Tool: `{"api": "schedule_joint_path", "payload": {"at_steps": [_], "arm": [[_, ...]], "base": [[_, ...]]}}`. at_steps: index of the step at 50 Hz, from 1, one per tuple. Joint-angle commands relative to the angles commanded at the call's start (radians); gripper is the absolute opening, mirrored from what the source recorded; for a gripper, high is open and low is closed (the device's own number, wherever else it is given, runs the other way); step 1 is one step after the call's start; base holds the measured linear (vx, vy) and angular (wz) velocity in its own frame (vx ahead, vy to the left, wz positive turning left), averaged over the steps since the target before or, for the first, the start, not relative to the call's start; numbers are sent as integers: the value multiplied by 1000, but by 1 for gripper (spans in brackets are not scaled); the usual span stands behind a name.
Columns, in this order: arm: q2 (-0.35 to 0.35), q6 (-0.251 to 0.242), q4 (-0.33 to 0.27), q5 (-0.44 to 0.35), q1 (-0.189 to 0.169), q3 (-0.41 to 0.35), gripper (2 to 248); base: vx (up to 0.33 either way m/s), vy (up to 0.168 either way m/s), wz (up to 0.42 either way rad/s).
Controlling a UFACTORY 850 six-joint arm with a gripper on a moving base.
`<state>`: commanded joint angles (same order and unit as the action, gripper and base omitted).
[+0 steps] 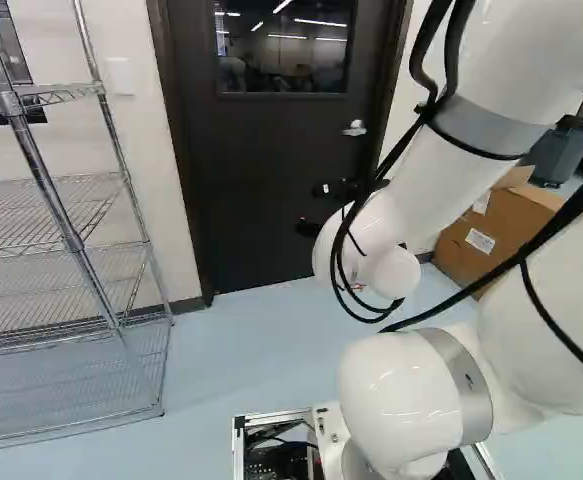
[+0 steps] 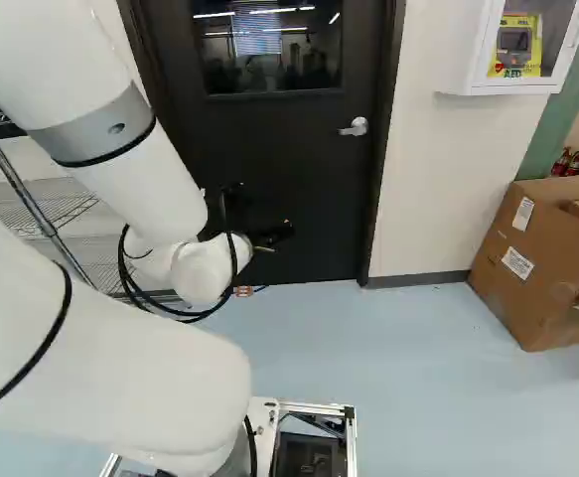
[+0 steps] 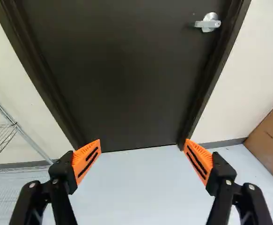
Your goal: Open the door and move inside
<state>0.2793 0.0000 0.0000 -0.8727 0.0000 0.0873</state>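
Pale blue floor runs up to the closed dark door in the left base view, with a wire rack at the left and the white arm reaching forward at the right. The metal lever handle sits on the door, above the arm's far end.

In the right base view the same handle is beside the door frame, with a cardboard box against the wall beyond. If the base drives in off-line, its sides or the arm's elbow could clip that frame.

In the wrist view the claw is spread wide, holding nothing; the handle lies ahead, off towards the box side. Advancing without lining up would likely drive the fingers into the flat door, and a shallow hold could slip off the lever as it turns.
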Motion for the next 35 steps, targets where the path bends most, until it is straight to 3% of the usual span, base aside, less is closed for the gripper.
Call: {"api": "schedule_joint_path", "payload": {"at_steps": [15,35], "arm": [[0,0,0,0,0,0,247],[0,0,0,0,0,0,247]], "base": [[142,1,-12],[157,-36,-194]]}}
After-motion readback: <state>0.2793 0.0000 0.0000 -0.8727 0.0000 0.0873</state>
